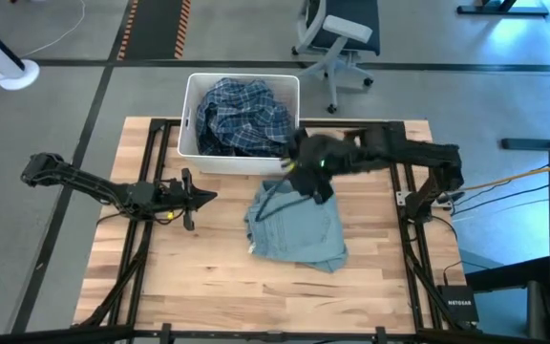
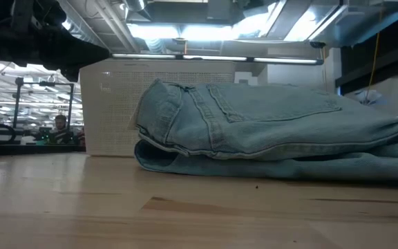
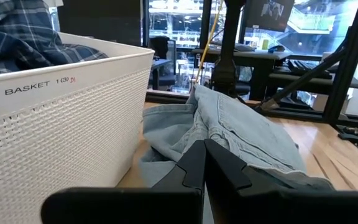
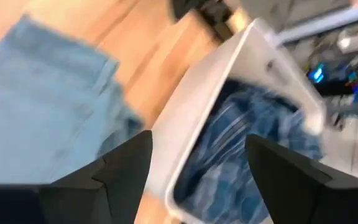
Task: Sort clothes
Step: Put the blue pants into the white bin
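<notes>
A navy-white plaid shirt (image 1: 242, 119) lies heaped inside the white bin (image 1: 191, 115) at the table's far edge. A light blue denim piece (image 1: 299, 225) lies crumpled on the wood just in front of the bin, its far end close to the bin wall. My right gripper (image 4: 197, 174) hangs open in the air over the bin's near rim (image 4: 210, 93) and the denim's far end, with nothing between its fingers. My left gripper (image 1: 194, 198) stays shut and level, well above the table to the left of the denim (image 3: 241, 130), touching nothing.
The bin (image 3: 61, 137) stands close beside my left gripper, on its far side. Bare wood (image 1: 256, 296) stretches along the table's near edge. A small black box (image 1: 452, 301) sits at the near right corner. An office chair (image 1: 337, 38) stands beyond the table.
</notes>
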